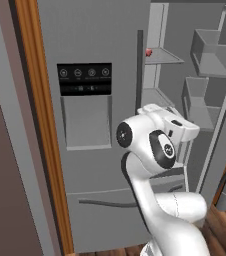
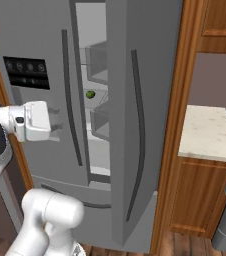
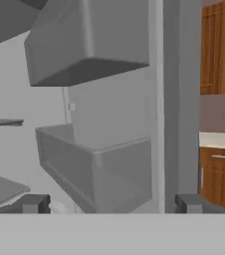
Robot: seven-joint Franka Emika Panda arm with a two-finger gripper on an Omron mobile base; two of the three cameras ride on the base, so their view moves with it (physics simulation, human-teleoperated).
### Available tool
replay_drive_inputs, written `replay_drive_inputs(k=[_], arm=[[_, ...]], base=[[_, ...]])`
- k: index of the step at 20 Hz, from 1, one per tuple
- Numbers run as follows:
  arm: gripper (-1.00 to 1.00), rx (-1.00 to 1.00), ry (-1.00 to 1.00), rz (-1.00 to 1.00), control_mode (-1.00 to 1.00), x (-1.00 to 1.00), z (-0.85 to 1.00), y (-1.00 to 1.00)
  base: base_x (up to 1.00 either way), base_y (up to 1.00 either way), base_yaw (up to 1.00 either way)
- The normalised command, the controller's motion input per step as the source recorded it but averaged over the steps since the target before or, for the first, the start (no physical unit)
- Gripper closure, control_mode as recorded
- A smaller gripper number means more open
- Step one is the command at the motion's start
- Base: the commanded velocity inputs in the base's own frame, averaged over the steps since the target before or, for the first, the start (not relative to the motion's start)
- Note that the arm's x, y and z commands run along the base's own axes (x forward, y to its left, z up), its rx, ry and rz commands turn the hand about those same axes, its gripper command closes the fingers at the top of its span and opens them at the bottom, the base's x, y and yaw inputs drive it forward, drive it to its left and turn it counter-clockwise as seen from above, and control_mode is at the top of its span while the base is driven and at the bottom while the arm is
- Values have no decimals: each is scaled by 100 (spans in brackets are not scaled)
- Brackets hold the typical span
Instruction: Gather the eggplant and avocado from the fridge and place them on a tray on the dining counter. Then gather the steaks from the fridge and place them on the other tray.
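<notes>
Fingertips (image 3: pixel 35 203) of my claw (image 3: pixel 113 204) sit wide apart at the bottom of the hand view — claw open, nothing between them. Fridge (image 1: pixel 95 150) is my landmark: left door w/ the black dispenser panel (image 1: pixel 84 79) is shut, right door swung open. Claw is still outside, pointing towards that opening, facing the grey door bins (image 3: pixel 97 169) on the inside of the open door. Avocado (image 2: pixel 90 94) — small, green — sits on a fridge shelf (image 2: pixel 97 96) deeper inside, well apart from my claw. Small red thing (image 1: pixel 148 52) on an upper shelf; can't tell what it is.
</notes>
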Motion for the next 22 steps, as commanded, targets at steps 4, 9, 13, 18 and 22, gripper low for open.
replay_drive_inputs(k=[4,9,13,18,22], arm=[[-100,0,0,-8,-100,49,-17,-4],[-100,0,0,-12,-100,59,-8,-10],[-100,0,0,-12,-100,61,-8,-9],[-100,0,0,-11,-100,58,-22,-7],[-100,0,0,-7,-100,44,-34,-21]], base=[[0,0,0],[0,0,0],[0,0,0],[0,0,0],[0,0,0]])
